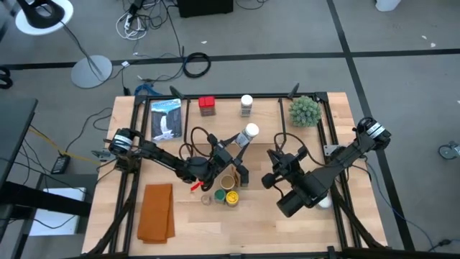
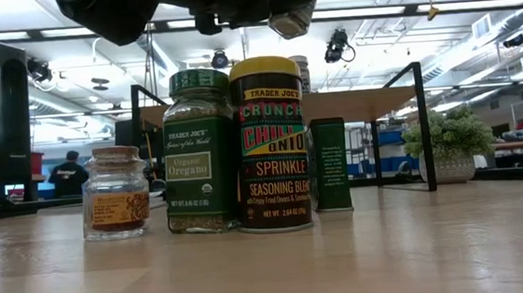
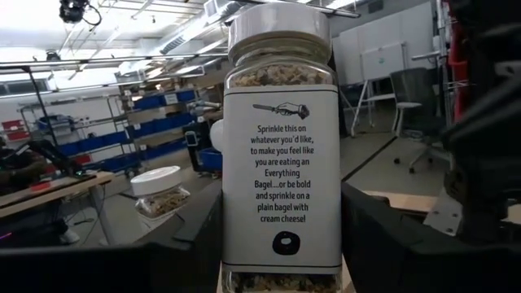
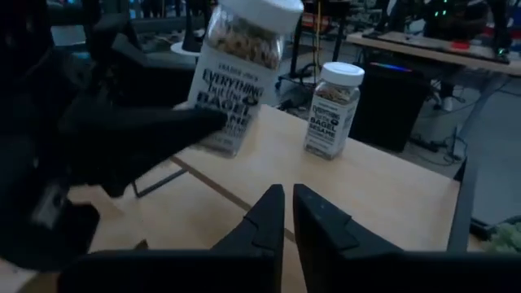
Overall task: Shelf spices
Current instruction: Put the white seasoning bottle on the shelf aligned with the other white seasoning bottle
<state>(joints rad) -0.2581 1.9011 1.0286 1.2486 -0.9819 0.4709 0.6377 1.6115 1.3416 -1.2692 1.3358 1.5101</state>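
My left gripper [image 1: 241, 146] is shut on a white-lidded seasoning jar [image 1: 251, 132] over the middle of the table, near the shelf [image 1: 269, 115]. A second white-lidded jar [image 1: 246, 105] and a red tin [image 1: 207, 106] stand on the shelf. My right gripper [image 4: 289, 213], shut and touching nothing, hovers right of the held jar with its tips toward it. On the tabletop stand an oregano jar [image 2: 199, 151], a yellow-lidded jar [image 2: 271, 146], a small cork-topped jar [image 2: 115, 191] and a dark green box [image 2: 330, 164]. My left gripper pinches the jar's lower body [image 3: 281, 273] between its two fingers [image 4: 155, 130], one on either side. The fingers come roughly level from the table's left. The jar leans a little, lid [image 4: 260, 10] up. Whether its base touches the shelf, I cannot tell.
An orange cloth [image 1: 157, 212] lies at the near left of the table. A green spiky plant ball [image 1: 305, 110] sits at the shelf's right end and a flat printed packet [image 1: 165, 119] at its left end. Black frame bars [image 1: 136, 144] run along the table's sides.
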